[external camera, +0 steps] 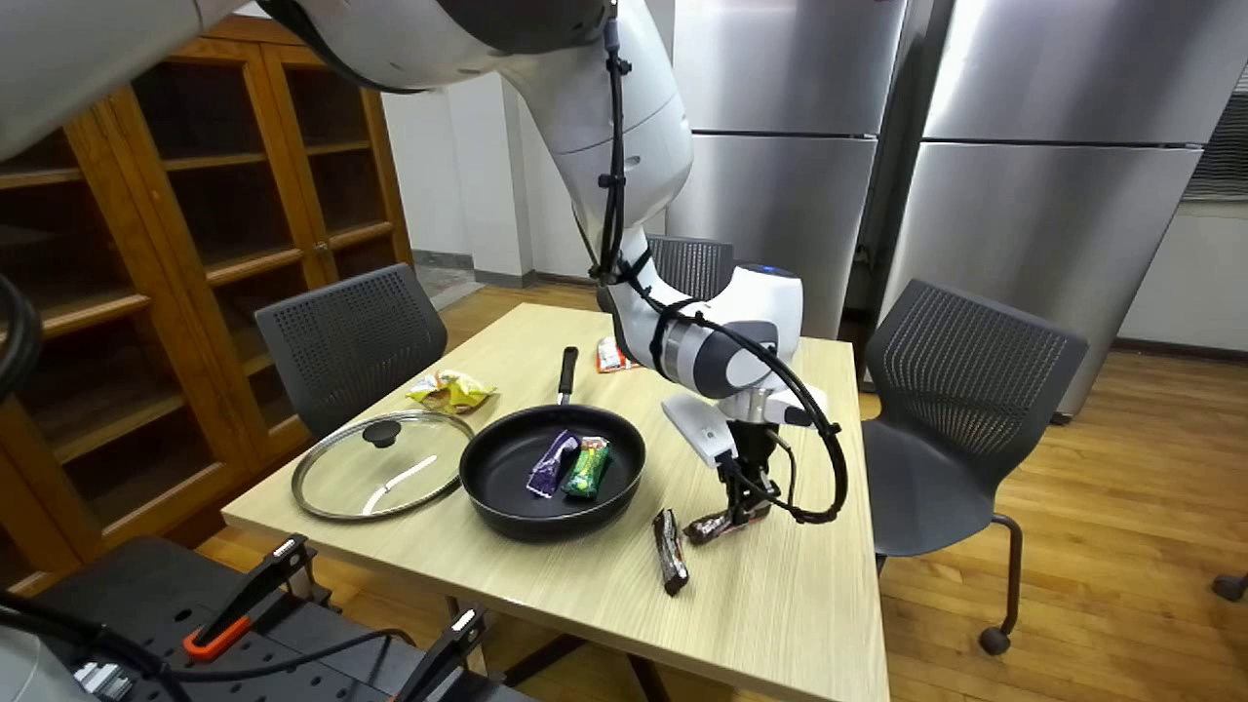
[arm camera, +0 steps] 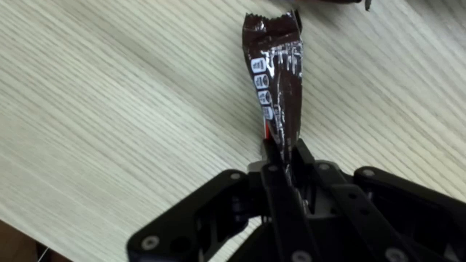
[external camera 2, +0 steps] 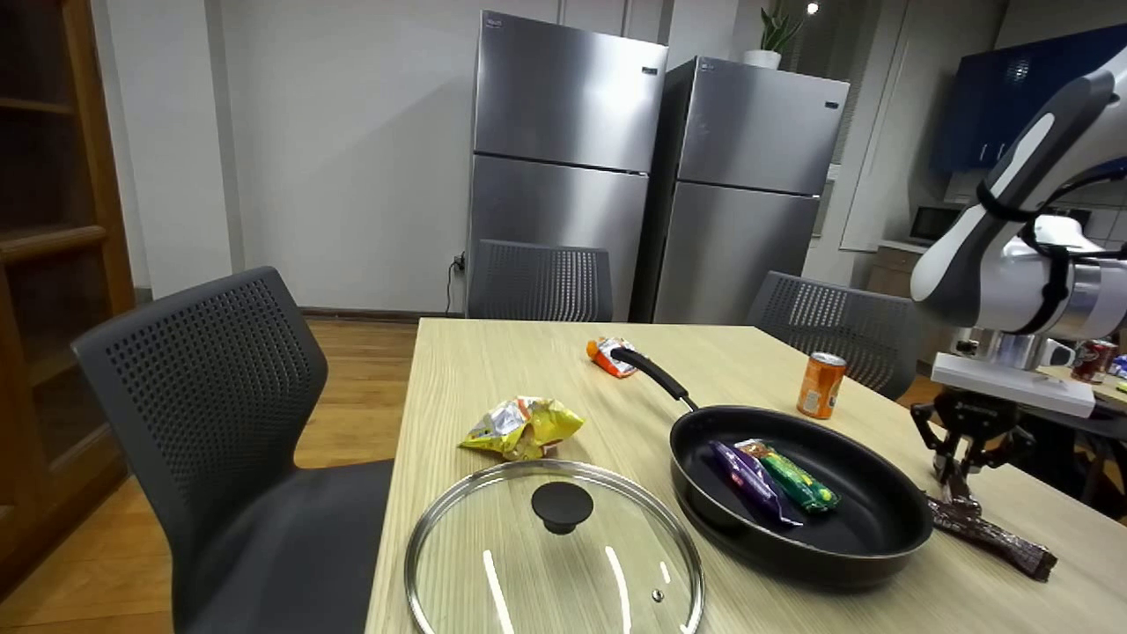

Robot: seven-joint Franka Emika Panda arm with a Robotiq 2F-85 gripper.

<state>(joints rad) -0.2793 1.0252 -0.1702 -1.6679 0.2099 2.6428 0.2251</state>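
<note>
The gripper is clamped on a dark brown wrapped bar at the bench; small white panels along its wrapper carry print too blurred to read. Just beside it lies a second bar. Farther off, a black pan holds a purple packet and a green packet. Past it stand an orange can, lettering illegible, and steel refrigerators.

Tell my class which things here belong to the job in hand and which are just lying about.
Likely the job:
dark wrapped bar, pinched between the fingers
perhaps the second dark bar
perhaps the frying pan, holding a purple packet and a green packet

Apparently just lying about:
glass lid
crumpled yellow bag
orange can
orange-and-white packet
</note>
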